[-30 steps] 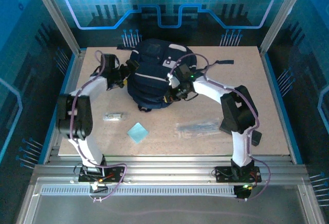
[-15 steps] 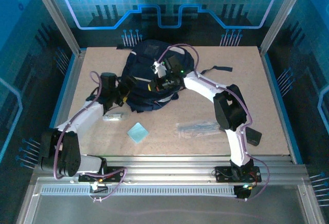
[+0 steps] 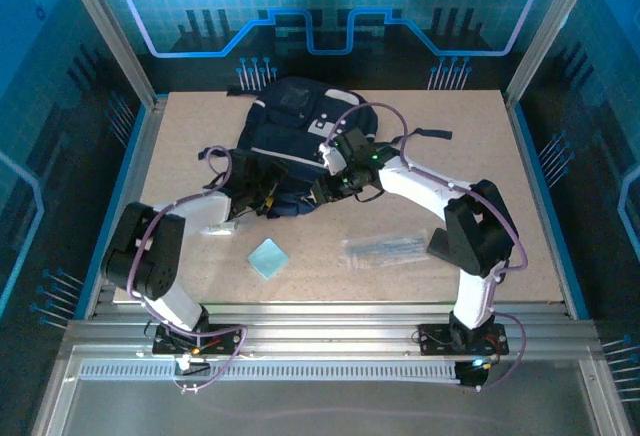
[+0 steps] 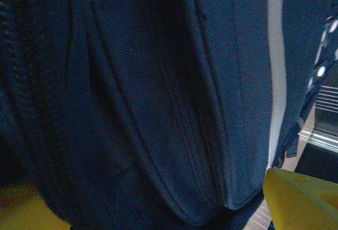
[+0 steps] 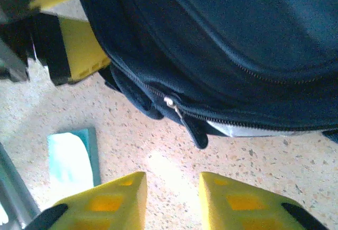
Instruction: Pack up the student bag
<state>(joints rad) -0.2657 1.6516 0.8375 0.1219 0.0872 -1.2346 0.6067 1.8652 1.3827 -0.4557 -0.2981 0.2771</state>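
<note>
Lying on speckled tabletop (image 3: 500, 156) inside blue-lit walls (image 3: 330, 6), student bag (image 3: 290, 126); left pincer (image 4: 158, 209) agape against it, right pincer (image 5: 171, 193) part-open, empty

student bag (image 3: 295, 141): dark navy, light grey stripes, black straps. table (image 3: 500, 206): speckled beige. square pad (image 3: 268, 257): teal. right gripper fingers (image 5: 116, 203): yellow. arms (image 3: 420, 181): white, black joints. cables (image 3: 360, 108): purple.

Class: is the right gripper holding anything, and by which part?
The right gripper holds nothing: its jaws stand apart over the table, short of the zipper pull on the student bag.
</note>
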